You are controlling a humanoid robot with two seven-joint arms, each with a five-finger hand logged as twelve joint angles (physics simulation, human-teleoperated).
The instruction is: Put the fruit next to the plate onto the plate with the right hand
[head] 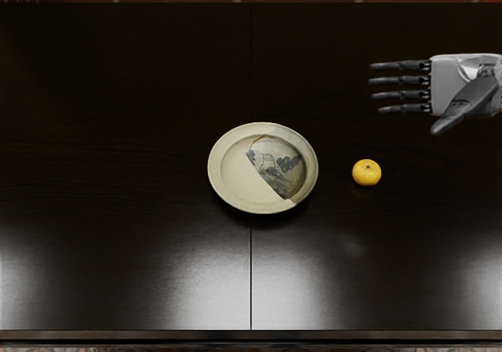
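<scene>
The left half of the dark, glossy worktop point(118, 211) carries nothing that bears on the job, and no left arm shows. At the centre of the frame sits the cream plate point(215, 166), a shallow dish with a blue painted motif in the right part of its well. Just to its right, near the rim but not touching it, the small yellow-orange fruit point(366, 172) rests on the worktop. Further right and higher, in the upper right of the frame, the right robot hand point(443, 85) hangs with its four fingers stretched out flat and spread, pointing toward the left, the thumb angled down and away; it holds nothing and is well apart from the fruit. The step in hand looks like the reach. To do it well, the hand should probably come toward the lower left until it is over the fruit, then descend with the fingers open wide enough to straddle it. The fruit is round and will likely roll if nudged from one side, so thumb and fingers should close evenly from opposite sides. The carry to the plate is short; a low lift that clears the rim should do.
</scene>
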